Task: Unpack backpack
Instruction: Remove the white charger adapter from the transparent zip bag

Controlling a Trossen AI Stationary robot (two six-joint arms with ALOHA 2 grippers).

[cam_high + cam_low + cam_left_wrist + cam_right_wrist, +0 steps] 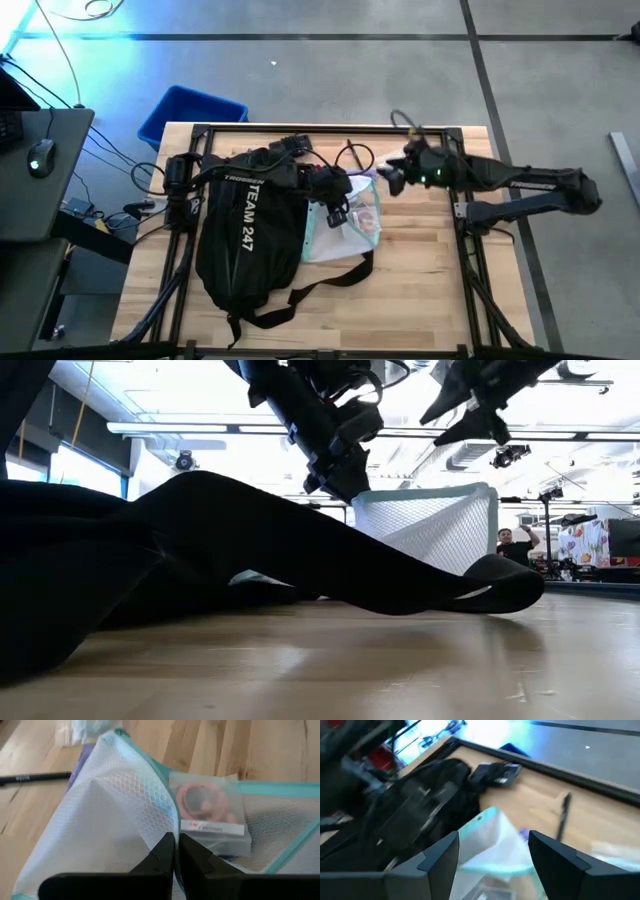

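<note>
On the table: the backpack (240,240) lies flat on the wooden table (420,290), toward its left half, with the white "TEAM 247" lettering facing up and its long black straps trailing toward the near edge.
Backpack in the low view: its black fabric (150,550) fills the left of the picture, and one strap loops out across the wood to the right.
Mesh pouch: a white mesh pouch with teal trim (345,228) is outside the backpack, against its right side, partly resting on the table.
Pouch contents: the left wrist view shows a clear packet (212,815) with something pink and round inside, lying against the mesh (115,805).
Left gripper: the left gripper (176,854) is over the pouch beside the backpack's opening, fingers pinched together on a fold of the mesh, lifting that edge up.
Right gripper: the right gripper (492,851) hovers above the pouch's far corner, near the table's back edge, fingers spread apart with nothing between them.
Pen: a dark pen (562,818) lies on the bare wood beyond the pouch.
Black device: a small black object (496,772) lies near the table's back rail, just beside the backpack's top.
Off the table: a blue bin (192,113) stands on the floor behind the table's left corner.
Background: a person (512,542) shows far off in the room in the low view.
</note>
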